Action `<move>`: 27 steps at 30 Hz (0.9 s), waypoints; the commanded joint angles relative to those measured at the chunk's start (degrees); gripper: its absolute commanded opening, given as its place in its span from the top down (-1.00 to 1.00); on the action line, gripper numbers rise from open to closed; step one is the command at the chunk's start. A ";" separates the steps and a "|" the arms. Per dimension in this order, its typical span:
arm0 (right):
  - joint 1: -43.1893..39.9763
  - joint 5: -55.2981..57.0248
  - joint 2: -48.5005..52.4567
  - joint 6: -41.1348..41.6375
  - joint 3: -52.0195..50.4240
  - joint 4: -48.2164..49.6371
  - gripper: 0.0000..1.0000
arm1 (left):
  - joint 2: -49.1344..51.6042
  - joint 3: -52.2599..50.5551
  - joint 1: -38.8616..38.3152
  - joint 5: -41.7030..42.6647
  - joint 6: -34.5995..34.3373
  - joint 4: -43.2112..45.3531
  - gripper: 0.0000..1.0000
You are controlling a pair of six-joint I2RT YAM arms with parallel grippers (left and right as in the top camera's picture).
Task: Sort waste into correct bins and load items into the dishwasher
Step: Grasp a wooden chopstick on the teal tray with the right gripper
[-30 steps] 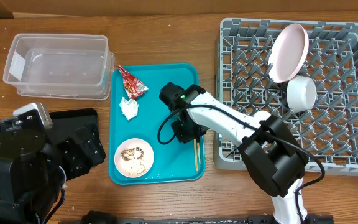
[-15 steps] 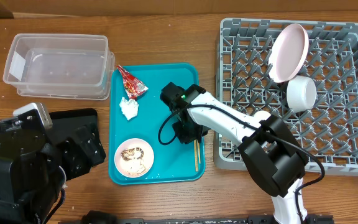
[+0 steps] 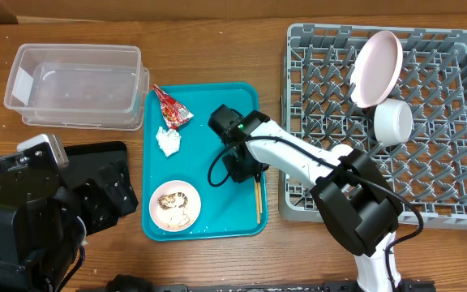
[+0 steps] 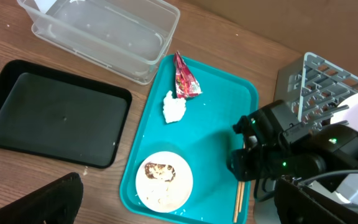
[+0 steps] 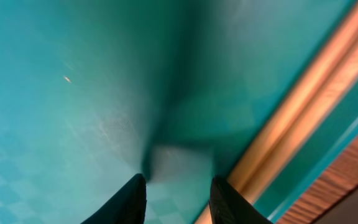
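L gripper (image 4: 179, 208) wide open by black tray (image 4: 55, 112), empty. Wrapper (image 3: 171, 107), tissue (image 3: 169, 141), scrap bowl (image 3: 175, 204) on teal tray (image 3: 217, 223). R gripper (image 5: 178, 193) tips slightly apart, nothing btwn, just beside chopsticks (image 3: 257, 201). Plate (image 3: 378, 68) + white bowl (image 3: 393, 122) in rack (image 3: 460, 186).

From overhead, the serving tray (image 3: 209, 97) sits mid-worktop, with the tub (image 3: 75, 85) behind it to the left. The flat tray (image 4: 55, 118) lies in front of the tub, and the dish rack (image 3: 452, 178) is to the right. On the serving tray I see the wrapper (image 3: 171, 107) at the back left, the tissue wad (image 3: 169, 141) just in front of it, the small bowl (image 3: 175, 205) at the front left and the chopsticks (image 3: 257, 201) at the front right. In the dish rack the plate (image 3: 378, 69) stands near the back, with the bowl (image 3: 393, 122) just in front of it.
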 commanded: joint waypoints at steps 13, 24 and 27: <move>0.00 2.51 -4.61 -0.24 1.60 -2.27 0.28 | 0.04 0.44 -0.13 -1.18 -0.70 0.04 -1.00; -0.50 2.38 -5.25 -0.20 -1.79 -0.04 0.14 | 0.04 0.44 -0.13 -1.18 -0.70 0.04 -1.00; -0.50 0.63 -5.25 -0.31 -3.78 2.25 0.14 | 0.04 0.44 -0.13 -1.18 -0.70 0.04 -1.00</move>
